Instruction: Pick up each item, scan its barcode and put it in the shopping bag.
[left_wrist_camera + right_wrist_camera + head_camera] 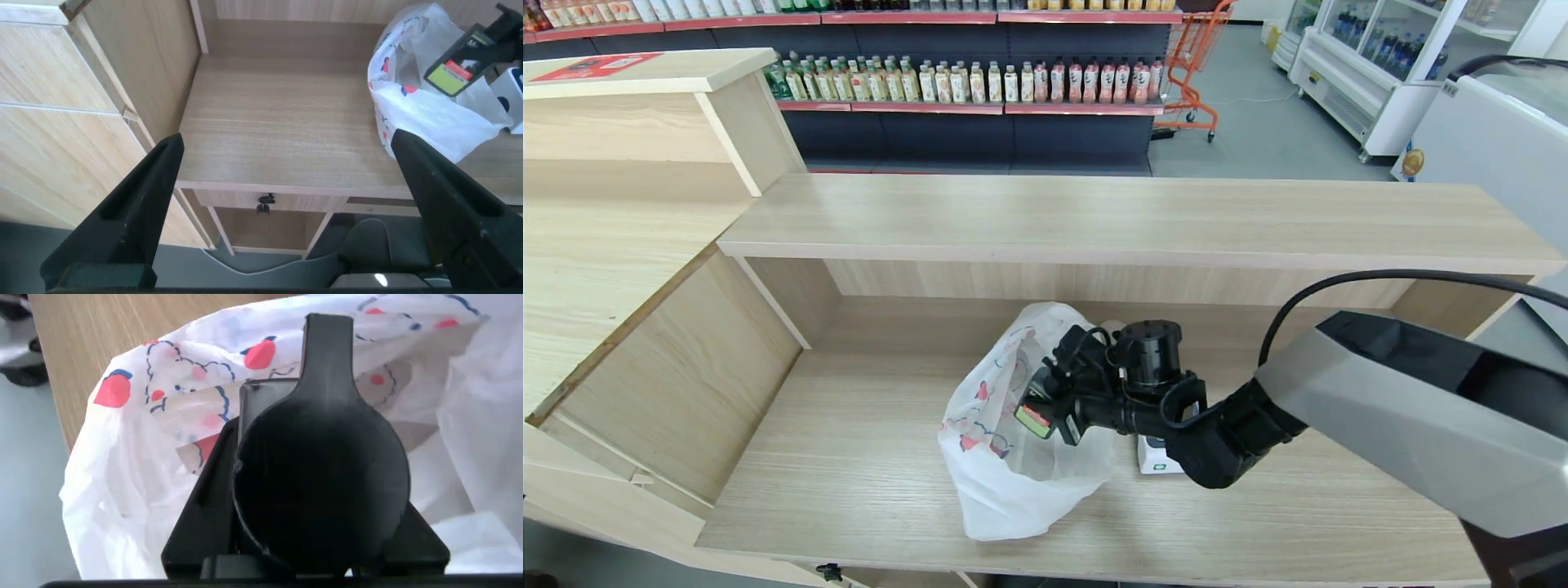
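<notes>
Head camera looks forward and down from above the desk [849,465]. Left wrist camera views its near-left part from off the near edge, sharing the shopping bag [425,122]. Right wrist camera faces down, close above that bag.

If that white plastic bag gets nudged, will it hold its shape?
Probably not: the shopping bag looks thin, see-through and crumpled, so it likely flops and slides easily on the counter. Its mouth may sag around the item in the right gripper.

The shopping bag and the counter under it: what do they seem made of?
Shopping bag: likely thin plastic film; translucent white, crumpled, printed red shapes. The right hand holds an item over it. Counter: probably laminated board; matte, pale, regular wood-grain lines.
</notes>
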Tool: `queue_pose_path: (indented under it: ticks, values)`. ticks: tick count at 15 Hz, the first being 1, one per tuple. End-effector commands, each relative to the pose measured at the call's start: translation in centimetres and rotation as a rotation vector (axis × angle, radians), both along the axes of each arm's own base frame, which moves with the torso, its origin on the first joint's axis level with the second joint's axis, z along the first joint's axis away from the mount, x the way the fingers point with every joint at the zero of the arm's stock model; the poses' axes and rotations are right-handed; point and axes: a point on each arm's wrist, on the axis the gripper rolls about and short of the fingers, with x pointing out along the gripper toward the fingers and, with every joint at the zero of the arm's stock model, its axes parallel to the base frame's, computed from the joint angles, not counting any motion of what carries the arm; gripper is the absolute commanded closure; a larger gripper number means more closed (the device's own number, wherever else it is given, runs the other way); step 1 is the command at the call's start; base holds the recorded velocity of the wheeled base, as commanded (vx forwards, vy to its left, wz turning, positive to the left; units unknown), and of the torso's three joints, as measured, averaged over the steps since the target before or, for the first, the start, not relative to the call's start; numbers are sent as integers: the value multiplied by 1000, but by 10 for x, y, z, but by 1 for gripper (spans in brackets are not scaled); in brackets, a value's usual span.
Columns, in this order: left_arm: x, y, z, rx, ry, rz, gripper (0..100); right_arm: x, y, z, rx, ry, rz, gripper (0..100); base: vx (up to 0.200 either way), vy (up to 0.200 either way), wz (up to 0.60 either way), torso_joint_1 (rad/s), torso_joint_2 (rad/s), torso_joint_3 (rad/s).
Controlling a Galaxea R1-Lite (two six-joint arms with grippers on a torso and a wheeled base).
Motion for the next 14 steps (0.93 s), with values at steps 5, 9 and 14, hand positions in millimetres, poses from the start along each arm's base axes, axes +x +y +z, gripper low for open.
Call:
queue_pose_path:
  ticks: [5, 9, 14]
  values:
    - [0, 0, 0, 0, 0, 1, 0, 3, 17, -50, -129, -66, 72, 100, 0, 0, 0, 0, 0, 0]
    - [0, 0, 0, 0, 0, 0, 0, 2, 20, -41, -102, -67, 73, 0, 0, 0, 0, 0, 0, 0]
    - [0, 0, 0, 0, 0, 0, 0, -1, 3, 48, 164, 42, -31, 0, 0, 0, 0, 0, 0, 0]
